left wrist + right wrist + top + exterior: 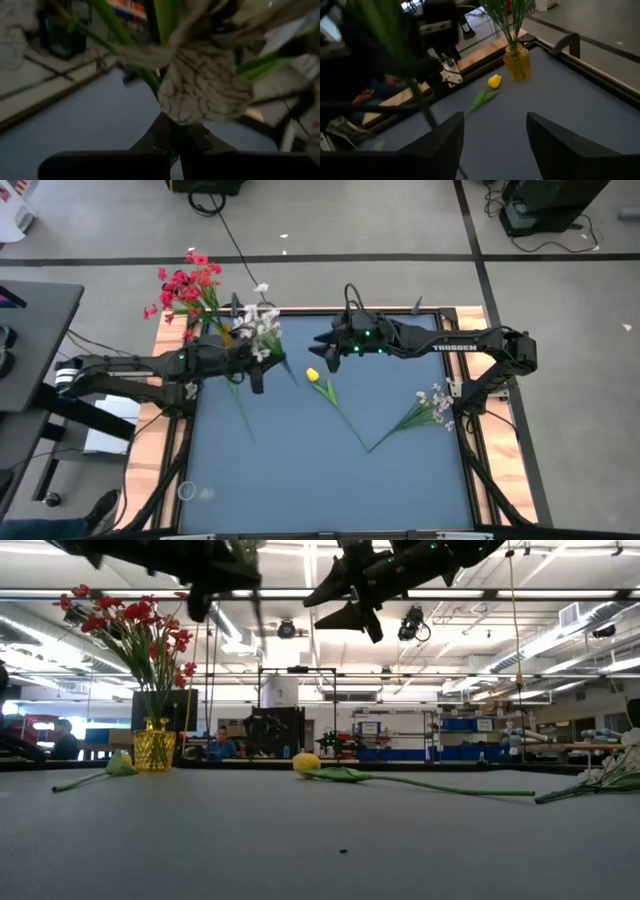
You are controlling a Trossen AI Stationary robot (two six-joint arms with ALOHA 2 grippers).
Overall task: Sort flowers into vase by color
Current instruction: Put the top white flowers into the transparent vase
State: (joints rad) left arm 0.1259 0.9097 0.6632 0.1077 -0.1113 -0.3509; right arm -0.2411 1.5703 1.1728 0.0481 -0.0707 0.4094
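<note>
My left gripper (252, 368) is up over the table's far left part, shut on a white blossom spray (262, 328). My right gripper (325, 352) hovers open above the far middle, touching nothing. Under it a yellow tulip (313, 375) lies flat on the table, its stem running toward the near right. Another white spray (433, 406) lies on the right. Red blossoms (135, 625) stand with their stems in a yellow vase (153, 745) at the far left corner. A second yellow tulip (494, 81) lies beside that vase. My left gripper pinches the white spray's thin green stem (172, 142) between its two fingers, just below the blossoms (202, 85). The spray is lifted clear of the table. Its blossoms stick out past the fingers toward the far edge, and the long stem (258, 612) hangs below.
A wooden frame (170, 440) borders the blue table. The near half of the table (320, 480) holds no flowers. People and shelving show in the room behind, beyond the table's far edge.
</note>
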